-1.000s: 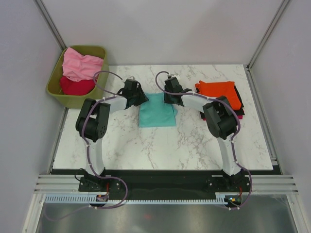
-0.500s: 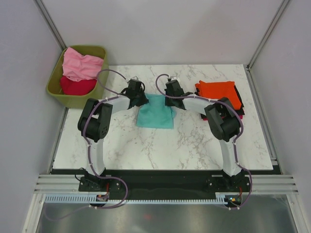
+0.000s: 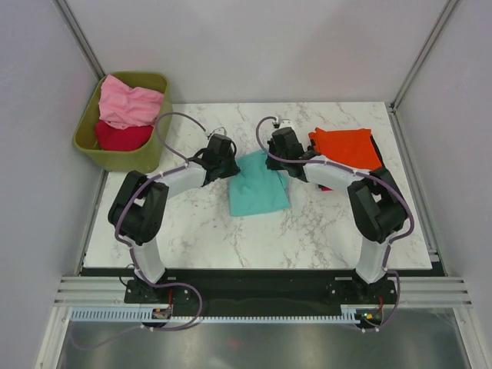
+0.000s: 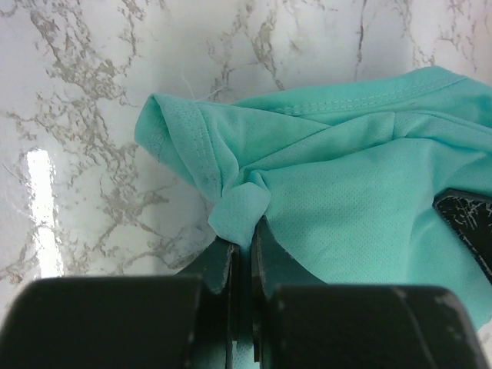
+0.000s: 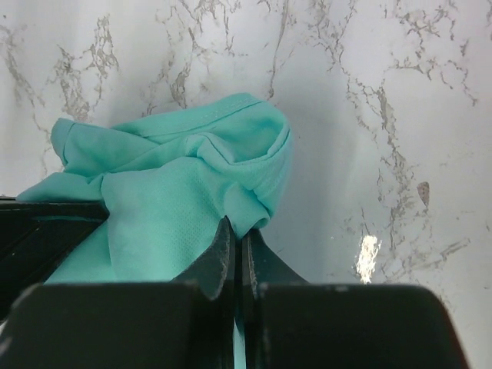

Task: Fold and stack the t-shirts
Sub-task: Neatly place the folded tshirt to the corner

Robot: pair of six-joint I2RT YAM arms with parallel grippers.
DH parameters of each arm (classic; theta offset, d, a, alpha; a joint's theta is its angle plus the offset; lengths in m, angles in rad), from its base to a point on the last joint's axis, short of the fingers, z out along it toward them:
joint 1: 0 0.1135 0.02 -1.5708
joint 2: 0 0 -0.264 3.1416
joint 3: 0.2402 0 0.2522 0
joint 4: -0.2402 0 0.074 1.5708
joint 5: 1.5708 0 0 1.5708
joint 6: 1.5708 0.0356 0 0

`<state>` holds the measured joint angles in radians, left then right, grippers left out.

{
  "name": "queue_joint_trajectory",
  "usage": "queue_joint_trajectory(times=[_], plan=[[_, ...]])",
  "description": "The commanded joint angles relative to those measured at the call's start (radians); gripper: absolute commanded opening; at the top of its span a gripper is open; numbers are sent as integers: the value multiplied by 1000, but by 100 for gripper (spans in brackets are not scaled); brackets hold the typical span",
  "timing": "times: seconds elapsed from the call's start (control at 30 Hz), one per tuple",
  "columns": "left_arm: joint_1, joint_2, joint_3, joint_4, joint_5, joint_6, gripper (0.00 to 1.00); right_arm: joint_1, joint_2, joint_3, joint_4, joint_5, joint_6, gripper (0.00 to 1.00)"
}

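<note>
A folded teal t-shirt [image 3: 259,188] lies mid-table, its far edge lifted and bunched. My left gripper [image 3: 227,164] is shut on the shirt's far left corner; the left wrist view shows teal cloth [image 4: 338,184] pinched between the fingertips [image 4: 244,231]. My right gripper [image 3: 275,159] is shut on the far right corner, with the teal fabric [image 5: 177,184] caught in its tips [image 5: 237,229]. An orange t-shirt [image 3: 350,146] tops a stack with black and red edges at the right. Pink [image 3: 129,102] and crimson [image 3: 119,136] shirts sit in the bin.
The olive-green bin [image 3: 96,150] stands off the table's back left corner. The marble table [image 3: 254,238] has bare surface toward the near edge. Grey walls enclose the back and sides.
Both grippers closed on the teal shirt's far corners and rose a little; the shirt has slid and skewed, its far edge now bunched up.
</note>
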<state>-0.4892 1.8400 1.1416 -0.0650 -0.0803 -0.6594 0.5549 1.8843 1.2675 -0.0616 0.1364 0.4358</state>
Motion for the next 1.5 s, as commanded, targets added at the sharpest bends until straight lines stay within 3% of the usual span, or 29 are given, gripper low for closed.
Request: queue_joint_trajectory(times=[0.0, 0.23, 0.47, 0.67, 0.97, 1.3, 1.47], plan=[[-32, -80, -22, 53, -49, 38, 2, 5, -95, -45, 25, 46, 37, 0], [-126, -153, -33, 62, -101, 23, 2, -7, -209, -82, -67, 143, 58, 0], [-281, -128, 47, 129, -141, -40, 2, -153, -362, -128, -161, 181, 72, 0], [-377, 31, 286, 169, -150, -46, 2, -248, -421, -69, -267, 330, 29, 0], [-422, 272, 555, 295, -79, -68, 2, -464, -350, 52, -293, 381, 27, 0], [-425, 557, 877, 442, -29, -13, 2, -544, -166, 199, -276, 446, 46, 0], [-423, 668, 1050, 419, -33, 24, 2, -579, -93, 257, -261, 467, 70, 0]])
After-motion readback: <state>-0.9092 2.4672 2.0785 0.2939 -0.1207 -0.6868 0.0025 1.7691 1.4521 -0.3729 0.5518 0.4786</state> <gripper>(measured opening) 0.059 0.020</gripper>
